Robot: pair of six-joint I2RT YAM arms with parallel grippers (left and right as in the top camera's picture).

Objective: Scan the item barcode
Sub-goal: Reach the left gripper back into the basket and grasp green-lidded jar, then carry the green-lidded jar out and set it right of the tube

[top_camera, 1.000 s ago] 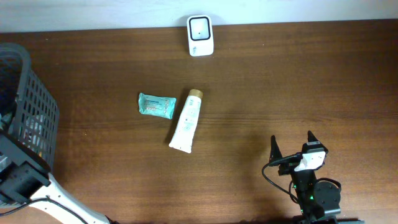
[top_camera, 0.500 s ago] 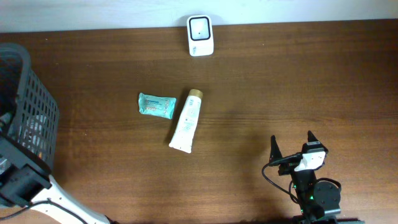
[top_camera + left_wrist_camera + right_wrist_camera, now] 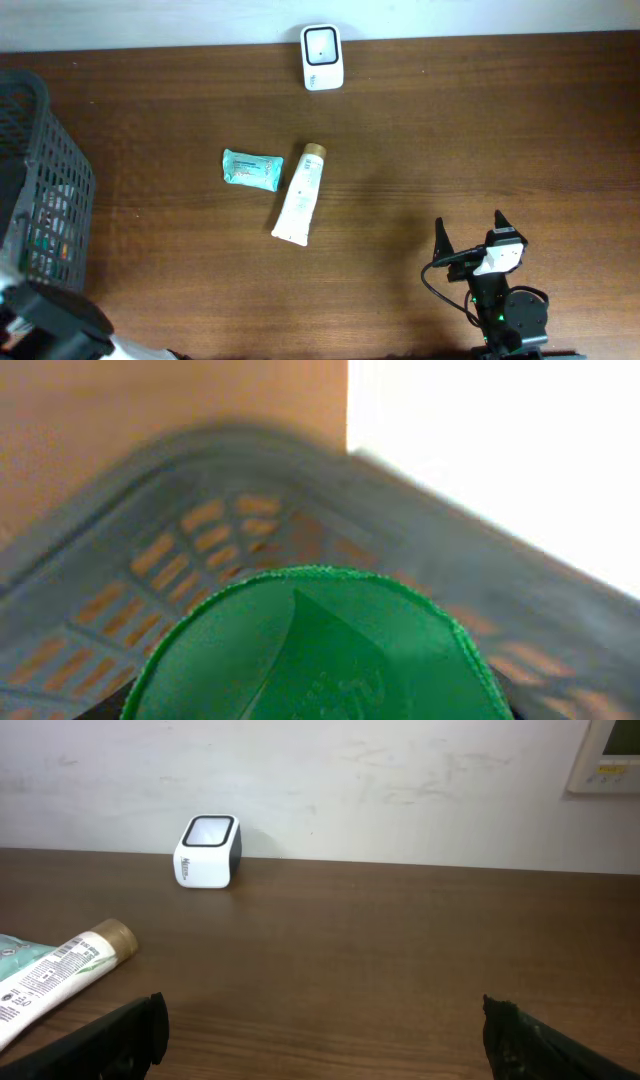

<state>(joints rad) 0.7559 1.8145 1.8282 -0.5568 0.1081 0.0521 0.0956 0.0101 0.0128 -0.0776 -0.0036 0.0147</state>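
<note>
A round green lid of an item (image 3: 310,650) fills the bottom of the left wrist view, pressed close to the camera and held above the grey basket (image 3: 200,480). My left gripper is shut on it, with its fingers hidden behind the lid. The left arm (image 3: 55,320) stands at the table's front left, beside the basket (image 3: 40,170). No barcode shows on the lid. The white scanner (image 3: 322,57) (image 3: 208,851) stands at the far edge. My right gripper (image 3: 468,224) (image 3: 322,1020) rests open at the front right with nothing between its fingers.
A white tube with a tan cap (image 3: 301,194) (image 3: 60,975) and a teal packet (image 3: 251,168) lie side by side mid-table. A wall runs behind the scanner.
The left arm has drawn back from the basket toward the front-left corner and looms larger in the overhead view. The right arm, tube, packet and scanner have not moved.
</note>
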